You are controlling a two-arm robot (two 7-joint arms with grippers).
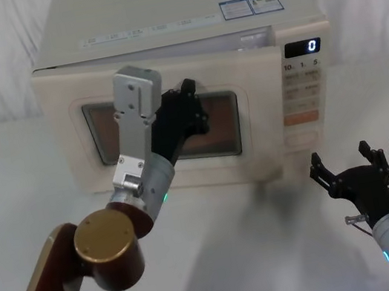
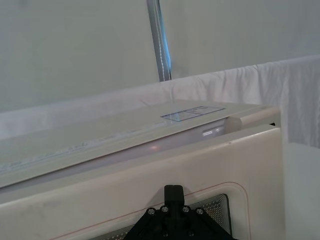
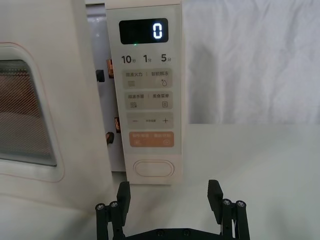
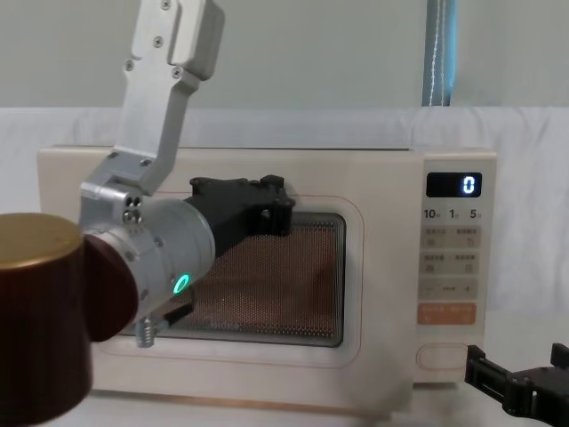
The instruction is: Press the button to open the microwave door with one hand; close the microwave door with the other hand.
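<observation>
Left gripper (image 1: 187, 109) against microwave door (image 1: 259, 126) window, fingers' state impossible to tell. Door slightly ajar at control-panel (image 3: 146, 60) edge. Right gripper (image 1: 351, 170) spread, low before panel, apart from button (image 3: 154, 168). Display (image 3: 143, 31) reads "0"; below, "10", "1", "5".

The left arm reaches forward toward 12 o'clock, wrist bent upward and a green light showing near it, its black left hand (image 1: 187, 109) raised ahead. The right hand (image 1: 349, 167) sits low at about 4 o'clock, its fingers (image 3: 214, 192) spread wide apart.
</observation>
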